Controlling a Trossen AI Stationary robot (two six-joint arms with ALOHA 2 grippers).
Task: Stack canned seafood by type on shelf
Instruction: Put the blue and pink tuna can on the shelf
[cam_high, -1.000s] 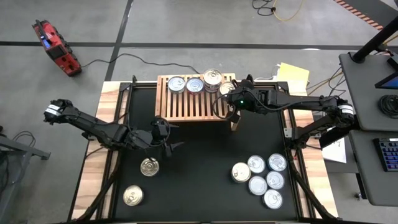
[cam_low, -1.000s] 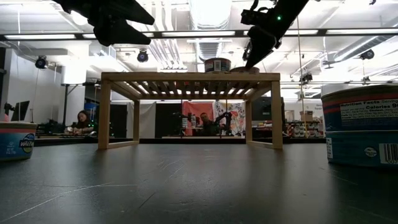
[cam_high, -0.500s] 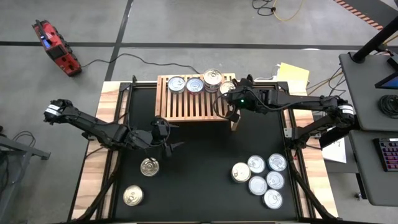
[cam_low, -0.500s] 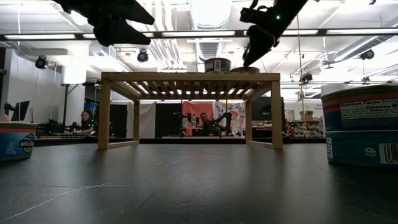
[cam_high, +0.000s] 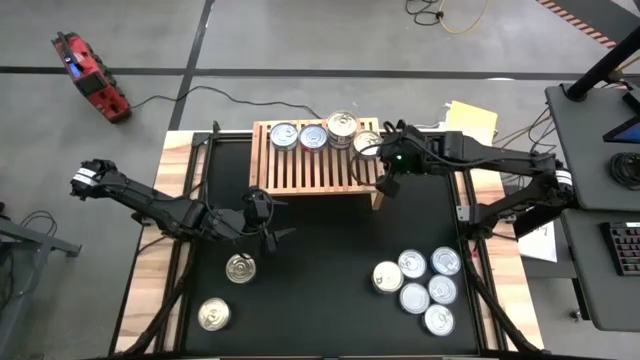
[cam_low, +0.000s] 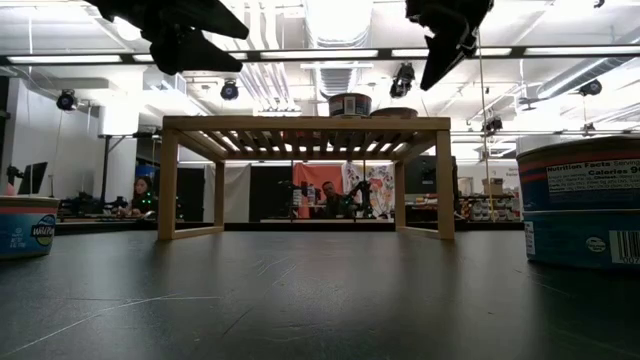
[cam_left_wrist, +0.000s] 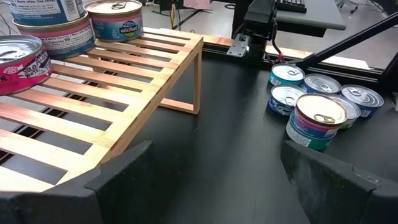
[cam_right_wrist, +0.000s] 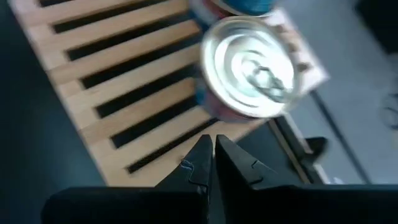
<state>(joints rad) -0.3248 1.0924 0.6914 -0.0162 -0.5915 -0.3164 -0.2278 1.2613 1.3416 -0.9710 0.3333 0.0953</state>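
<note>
Right gripper, jaws pressed together, hangs beside the shelf at 3 o'clock; left gripper, jaws spread, empty.

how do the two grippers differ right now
The left gripper hangs open above the bare table in front of the shelf; the right gripper is shut, at the shelf's right end. The left sits near a loose can; the right near a shelved can. Both hold nothing.

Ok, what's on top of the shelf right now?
Five cans sit along the back edge of the shelf: two flat ones, a taller stack, and one at the right end. Lower cans' lids are covered.
</note>
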